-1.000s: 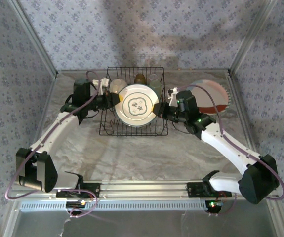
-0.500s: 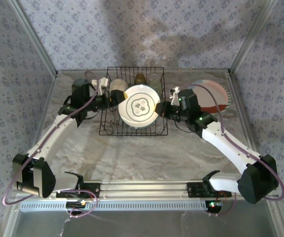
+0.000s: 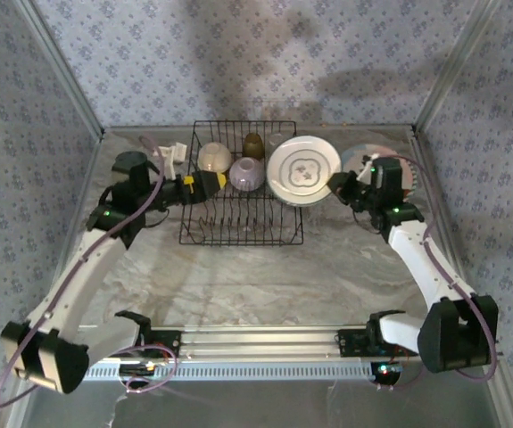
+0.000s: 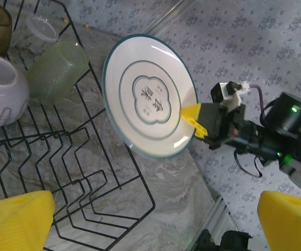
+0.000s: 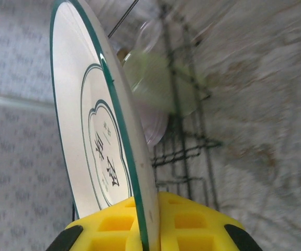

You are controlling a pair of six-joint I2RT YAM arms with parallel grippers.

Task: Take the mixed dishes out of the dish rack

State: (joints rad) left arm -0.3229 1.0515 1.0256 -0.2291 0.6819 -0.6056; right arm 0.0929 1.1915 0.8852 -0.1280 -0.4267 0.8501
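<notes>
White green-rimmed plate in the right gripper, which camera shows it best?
The left wrist view: the plate faces it, face and centre mark visible, right gripper pinching its edge. The top view shows it small; the right wrist view sees it nearly edge-on and cropped.

Bowls [image 3: 214,157] and a cup [image 3: 253,143] are set at the rack's [image 3: 238,228] back; one plate [image 3: 303,169] is held over its right rim, another plate [image 3: 357,158] seemingly beyond.
</notes>
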